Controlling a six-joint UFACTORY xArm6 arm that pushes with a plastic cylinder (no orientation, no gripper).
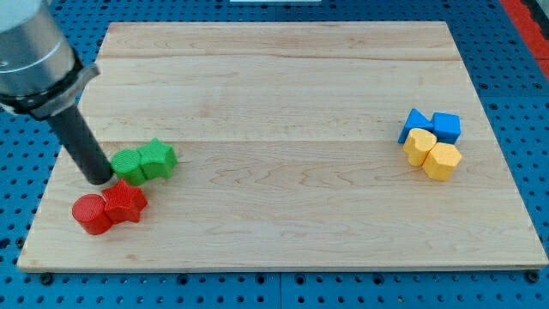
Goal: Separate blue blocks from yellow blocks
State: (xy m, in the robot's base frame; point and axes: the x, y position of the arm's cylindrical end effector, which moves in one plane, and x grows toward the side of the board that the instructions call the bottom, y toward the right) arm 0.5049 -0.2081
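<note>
No fingers are fitted to this arm, so no open or closed state can be told; the arm ends in a dark rod, and my tip (100, 179) is seen resting on the wooden board (274, 77) near the view's left edge. The tip is placed just beside the left of two green blocks (129, 165), apparently touching or almost touching it, though contact cannot be told for certain. The second green block (158, 159), with a faceted outline, is pressed against the first on its right. Just below the tip, a red cylinder (91, 214) and a red star-like block (125, 202) are found touching each other.

The task's blocks are gathered well apart from the tip, near the view's right edge. A blue triangular block (414, 124) and a blue cube-like block (447, 127) are set side by side at the top of the cluster. Directly below them, a yellow rounded block (419, 147) and a yellow hexagonal block (443, 161) are packed in, touching the blue ones.

Between the two groups a broad stretch of bare wood is seen. The board is laid on a blue perforated surface (17, 223).
</note>
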